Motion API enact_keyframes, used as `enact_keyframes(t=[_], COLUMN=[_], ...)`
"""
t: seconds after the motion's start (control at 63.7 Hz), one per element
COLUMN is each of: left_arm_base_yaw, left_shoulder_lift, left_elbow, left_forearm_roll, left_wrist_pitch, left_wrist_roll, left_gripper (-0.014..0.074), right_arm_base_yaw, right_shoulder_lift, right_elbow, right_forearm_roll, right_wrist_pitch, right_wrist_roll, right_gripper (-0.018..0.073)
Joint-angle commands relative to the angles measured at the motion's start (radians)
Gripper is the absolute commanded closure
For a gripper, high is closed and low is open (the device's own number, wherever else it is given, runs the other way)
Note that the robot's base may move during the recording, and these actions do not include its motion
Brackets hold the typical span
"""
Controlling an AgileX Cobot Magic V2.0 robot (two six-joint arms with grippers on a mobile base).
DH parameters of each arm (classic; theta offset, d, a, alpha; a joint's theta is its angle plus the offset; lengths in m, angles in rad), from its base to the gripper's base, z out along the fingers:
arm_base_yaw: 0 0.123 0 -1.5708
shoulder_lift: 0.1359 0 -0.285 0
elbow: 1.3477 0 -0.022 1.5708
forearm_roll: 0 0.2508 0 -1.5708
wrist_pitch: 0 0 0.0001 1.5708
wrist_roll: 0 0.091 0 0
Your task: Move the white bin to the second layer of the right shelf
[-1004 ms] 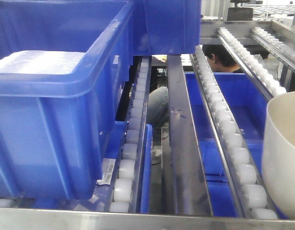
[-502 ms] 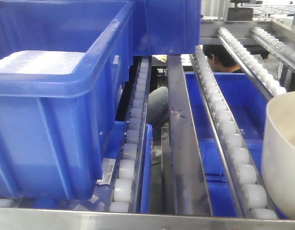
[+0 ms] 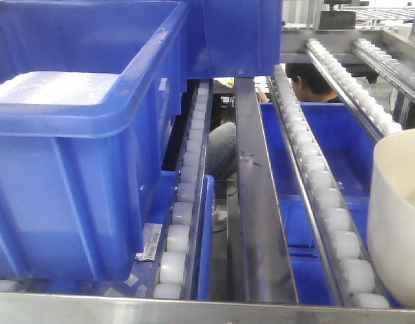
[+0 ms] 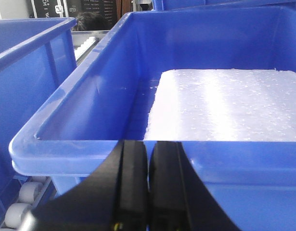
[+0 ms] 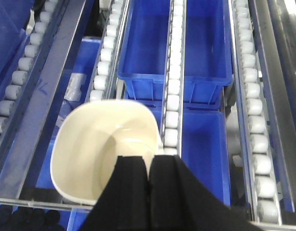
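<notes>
The white bin (image 5: 107,147) sits at the front end of the sloping roller level, just behind the steel front lip (image 5: 37,196), with its left side over one roller rail (image 5: 105,57) and its right rim touching the next roller rail (image 5: 173,91); in the front-facing view it shows at the right edge of the rack (image 3: 396,223). The right gripper (image 5: 148,179) is directly over the near wall of the bin, its jaws drawn together on that rim, so it appears clamped on the wall, one finger inside and one outside, though the contact itself is hidden beneath the fingers. The bin looks empty, thin-walled and glossy, so I judge it light but slippery, and stiff enough at the rolled rim to take a pinch without buckling. The rim is the sensible place to hold, since the smooth tapering walls offer no handle and would slide out of a side grip; a hold on one wall alone will let the tub swing or tilt. On free-turning rollers it may also creep downhill toward the lip once released. The left gripper (image 4: 148,185) has its jaws pressed together, holding nothing, just in front of the near wall of a blue crate (image 4: 186,159) well to the left of the bin.
</notes>
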Motion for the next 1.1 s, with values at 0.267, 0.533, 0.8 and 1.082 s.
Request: enact_keyframes(t=[0.267,0.533,0.8,1.082], left_arm_base_yaw=[0.000,0.000,0.000,0.000], left_shoulder_lift=[-0.016,-0.016,-0.016,-0.016], left_elbow=[0.037,0.037,0.037,0.037], left_forearm_roll=[-0.006,-0.006,-0.006,-0.006], left_wrist_pitch=[-0.084,-0.084,-0.084,-0.084], left_wrist_roll=[-0.003,-0.003,-0.003,-0.003], left_gripper=[0.0512,0.0512,0.0512,0.0512], right_arm_base_yaw=[-0.005,-0.005,-0.005,-0.004], right_shoulder_lift=[-0.111,-0.111,-0.142,-0.284], right_elbow=[0.111,0.121,0.247,0.615], right_forearm_roll=[0.063,0.041,0.003,0.003], right_wrist_pitch=[-0.066,-0.102,-0.482,-0.962], right_wrist_roll=[-0.005,-0.005,-0.063,-0.068], right_gripper=[0.0503,0.0503,0.0503,0.0503])
